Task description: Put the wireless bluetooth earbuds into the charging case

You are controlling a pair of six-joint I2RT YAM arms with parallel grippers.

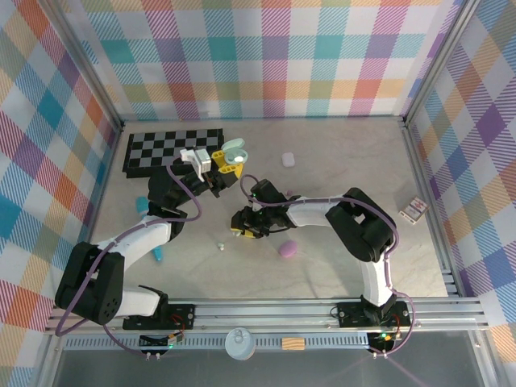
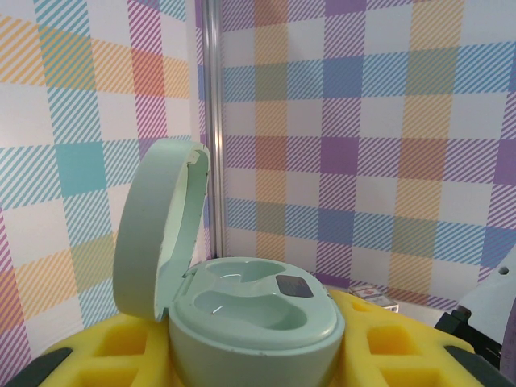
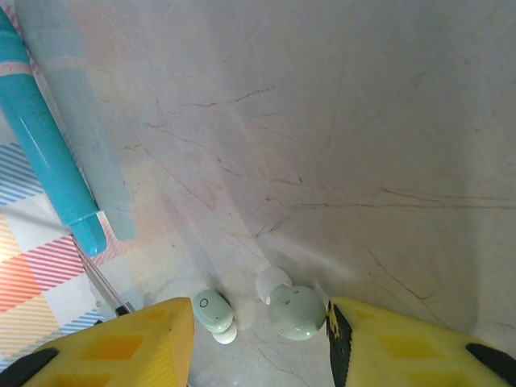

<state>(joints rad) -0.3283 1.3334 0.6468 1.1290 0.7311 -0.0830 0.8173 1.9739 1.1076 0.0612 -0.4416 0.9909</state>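
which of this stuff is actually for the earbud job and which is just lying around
For the job:
open mint case, held in the left gripper
two mint earbuds on the table, one under the right gripper

Lying about:
chessboard
purple case
white case
teal cylinder
small box

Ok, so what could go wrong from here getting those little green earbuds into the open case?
1. Only one of the two pale green bean-shaped earbuds lies in the gap of the open right tool. Closing it may flick that one away.
2. The mint green plastic charging case, gripped by the left tool, has small wells beside its raised lid. A slightly misaligned bud could drop off.
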